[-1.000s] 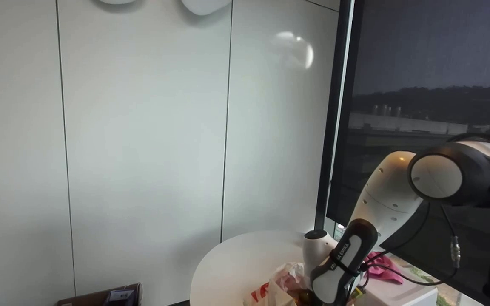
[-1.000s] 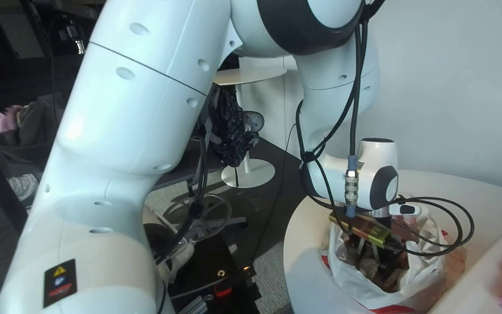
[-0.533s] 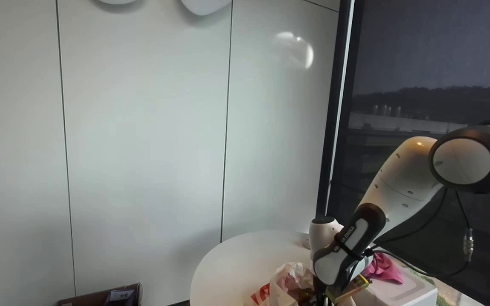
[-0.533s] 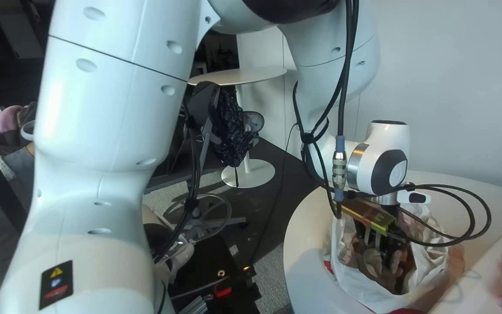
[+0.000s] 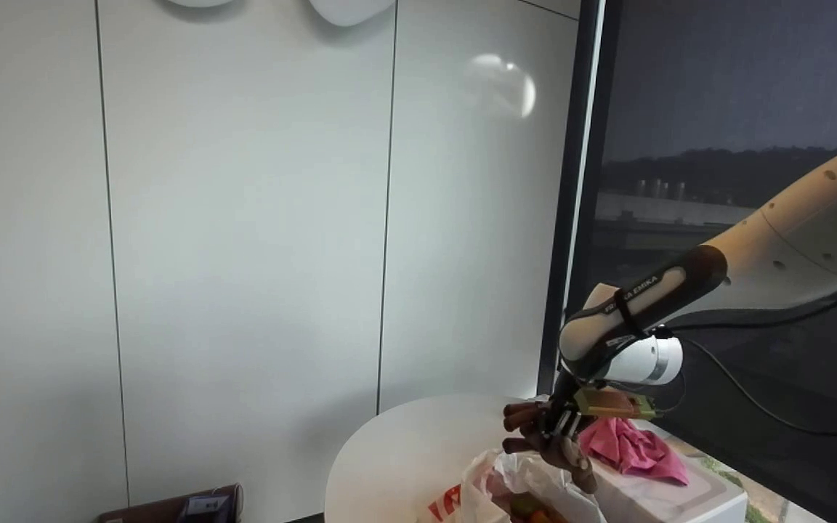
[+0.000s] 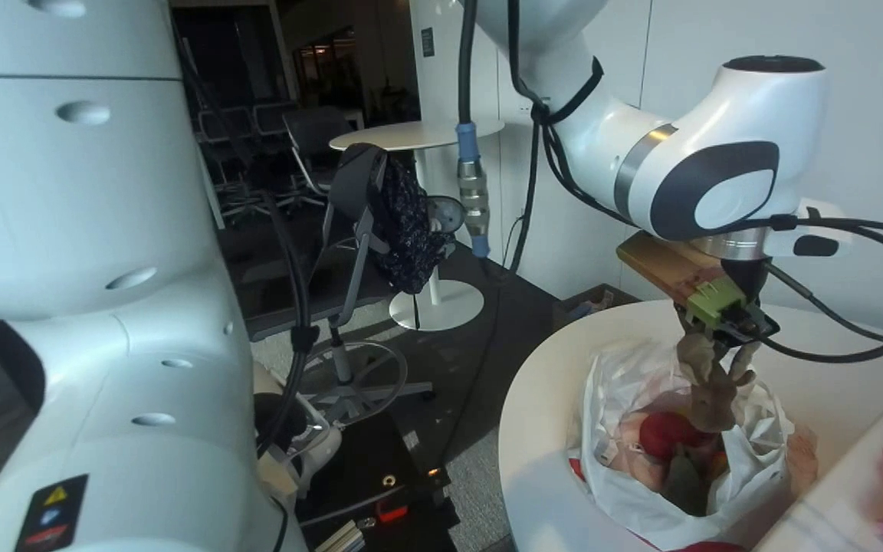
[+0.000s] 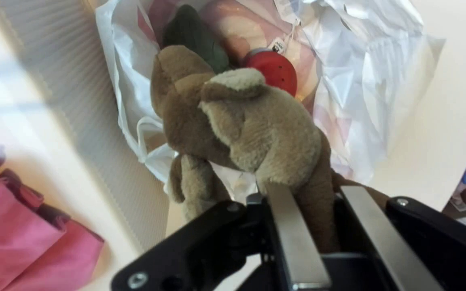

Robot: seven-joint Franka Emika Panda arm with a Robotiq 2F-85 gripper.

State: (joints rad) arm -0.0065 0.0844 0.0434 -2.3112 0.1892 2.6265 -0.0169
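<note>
Hand (image 7: pixel 313 196) is pinching a brown plush animal (image 6: pixel 711 400), which is hanging above an open white plastic bag (image 6: pixel 641 507). Bag is sitting on the round white surface (image 6: pixel 541 429), between its curved edge and the white box (image 5: pixel 713 501). I'm reading this as the lift step. Next move is calling for a firm pinch and for clearing the dangling parts off the bag rim before swinging sideways.

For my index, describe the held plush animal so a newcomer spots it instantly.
On the round white table sits a white plastic bag. Over it, the pincer grips the plush animal. Brown fur distinguishes it from the red item and dark green item in the bag.
</note>
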